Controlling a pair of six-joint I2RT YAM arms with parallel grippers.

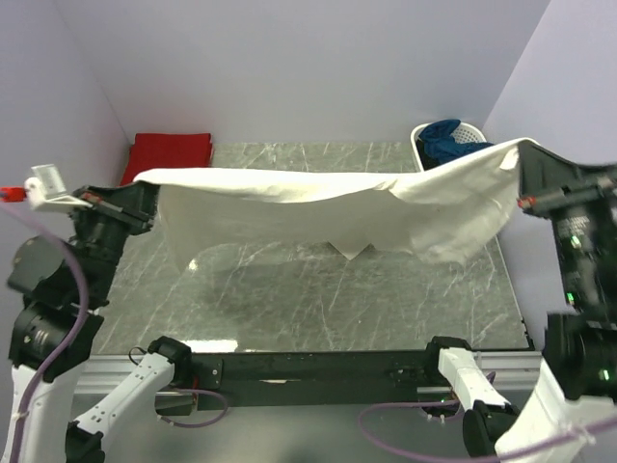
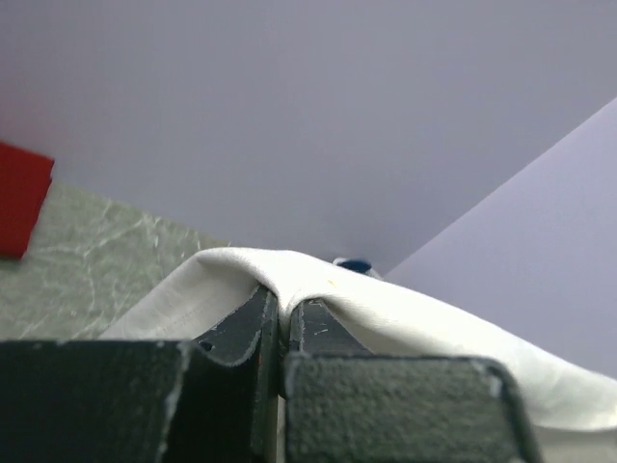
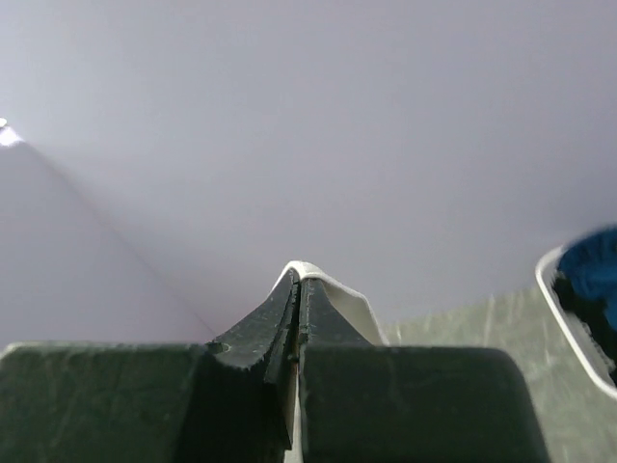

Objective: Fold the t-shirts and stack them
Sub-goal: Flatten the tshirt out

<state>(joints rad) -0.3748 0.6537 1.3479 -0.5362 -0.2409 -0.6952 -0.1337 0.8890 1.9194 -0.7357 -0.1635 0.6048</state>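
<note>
The cream t-shirt (image 1: 328, 207) is soft and light, I think; it has no stiffness, and its middle sags between the two grips while the lower edge hangs in loose points above the centre of the desk (image 1: 318, 309); it does not look slippery or fragile, but thin cloth can creep out of a weak pinch. The good places to hold are the hems and the corners, where the cloth is doubled.

The left claw (image 2: 282, 309) is pressed together on one end of the shirt, above the left edge of the desk; the cloth runs over its fingertips (image 2: 253, 323). The right claw (image 3: 297, 289) is also clamped tight on a thin fold of the same shirt, high above the far right corner; so the shirt is stretched in the air from side to side.

The red t-shirt (image 1: 169, 152) lies flat at the far left corner; the basket (image 1: 421, 135) with a blue cloth (image 1: 445, 140) stands at the far right corner.
</note>
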